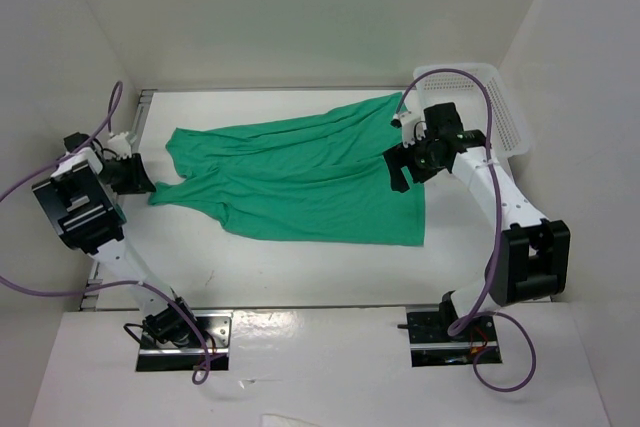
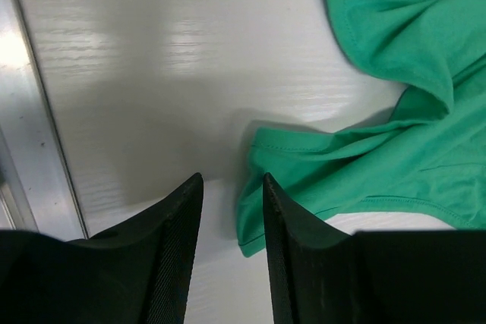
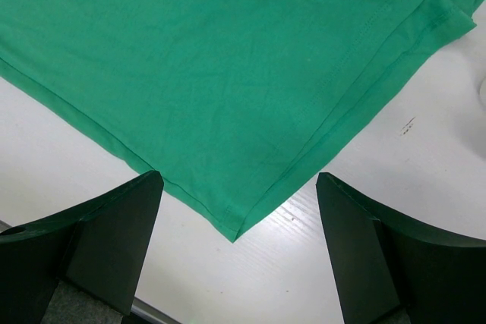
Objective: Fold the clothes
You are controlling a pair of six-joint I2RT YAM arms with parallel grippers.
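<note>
Two white robot arms [image 1: 500,197] stand bolted on black base plates [image 1: 185,332] at the near edge of a white table [image 1: 260,272], with purple cables [image 1: 455,71] looping from each.

On the left, the left gripper [image 1: 146,181] is held low at the table's left side, just beside the outer end of a sleeve of the plain emerald-green short-sleeved T-shirt [image 1: 300,182]. From the left wrist, its black fingers [image 2: 178,248] stand a narrow gap apart with nothing pinched between them. The sleeve's hemmed corner lies on the table under that gap, close to the right-hand finger. A strip of grey metal edging [image 2: 30,134] runs along the table's side.

On the right, the right gripper [image 1: 402,169] hangs over the shirt's right-hand edge, jaws spread wide and holding nothing. From the right wrist, a stitched corner of the green fabric lies flat on the tabletop, pointing toward the camera between the two black fingers [image 3: 114,225].

The shirt is spread, wrinkled, across the middle of the table, from the left arm's gripper to the far right. There its upper corner ends near a white plastic mesh basket [image 1: 505,117] standing in the far right corner. White walls [image 1: 300,17] close the scene behind.
</note>
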